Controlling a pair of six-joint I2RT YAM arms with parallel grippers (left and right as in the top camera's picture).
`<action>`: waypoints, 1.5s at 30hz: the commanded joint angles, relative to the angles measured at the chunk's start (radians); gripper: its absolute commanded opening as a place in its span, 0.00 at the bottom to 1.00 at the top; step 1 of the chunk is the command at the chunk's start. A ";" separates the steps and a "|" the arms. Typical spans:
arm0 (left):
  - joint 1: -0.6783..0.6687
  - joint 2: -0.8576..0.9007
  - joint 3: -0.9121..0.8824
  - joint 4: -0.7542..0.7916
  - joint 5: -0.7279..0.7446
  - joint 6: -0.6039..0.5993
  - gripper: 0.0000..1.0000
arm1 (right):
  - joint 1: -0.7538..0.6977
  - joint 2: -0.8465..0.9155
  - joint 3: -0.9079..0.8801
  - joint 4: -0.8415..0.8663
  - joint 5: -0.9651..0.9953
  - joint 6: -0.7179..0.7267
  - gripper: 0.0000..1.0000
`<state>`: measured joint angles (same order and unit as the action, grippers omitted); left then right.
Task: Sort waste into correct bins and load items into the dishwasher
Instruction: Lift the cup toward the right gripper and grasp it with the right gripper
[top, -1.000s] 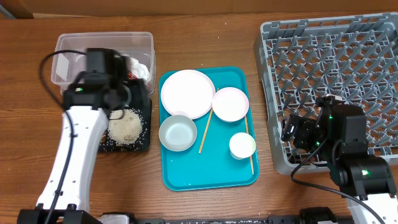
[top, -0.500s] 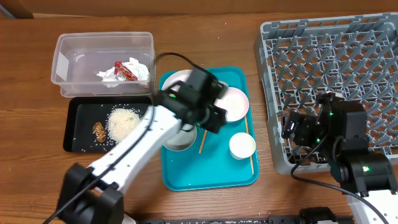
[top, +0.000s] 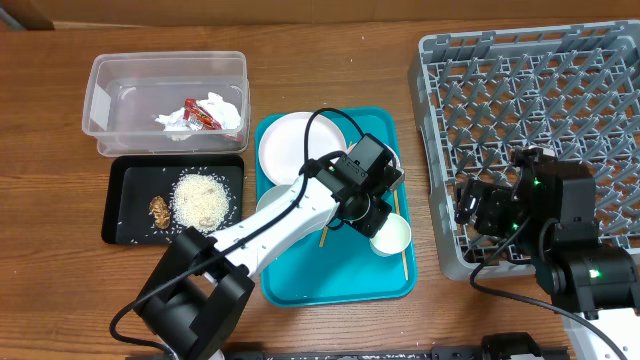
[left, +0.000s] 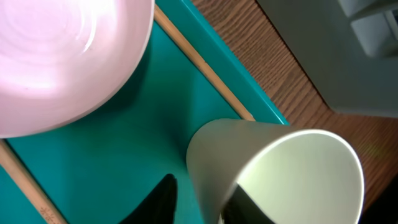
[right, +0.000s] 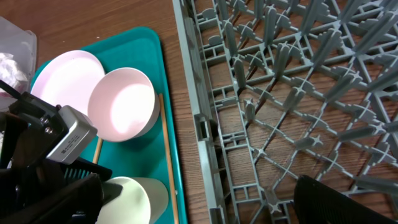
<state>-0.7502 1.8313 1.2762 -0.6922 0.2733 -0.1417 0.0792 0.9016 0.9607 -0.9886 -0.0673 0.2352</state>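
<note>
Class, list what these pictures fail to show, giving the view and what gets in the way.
- Left gripper: left wrist view, the bottom edge cuts its fingers, so its grip on the cup is unclear.
- One bowl: overhead, mostly under the left arm.
- Brown scrap in the black tray: overhead, too small to identify.

L pincer now on cup wall

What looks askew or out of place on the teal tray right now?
The small white cup stands upright on the teal tray, not askew; the left pincer has one finger inside it and one outside.
</note>
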 joint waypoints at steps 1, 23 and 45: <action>0.008 0.006 0.002 -0.003 -0.009 0.010 0.17 | -0.002 -0.005 0.024 -0.008 0.025 0.002 1.00; 0.259 -0.098 0.161 -0.098 0.265 -0.060 0.04 | -0.004 0.030 0.024 0.000 0.245 0.163 1.00; 0.467 -0.083 0.164 0.146 1.056 -0.213 0.04 | -0.002 0.240 0.023 0.513 -0.968 -0.113 1.00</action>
<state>-0.2687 1.7557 1.4281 -0.5583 1.2427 -0.3241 0.0784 1.1206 0.9630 -0.4938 -0.9009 0.1410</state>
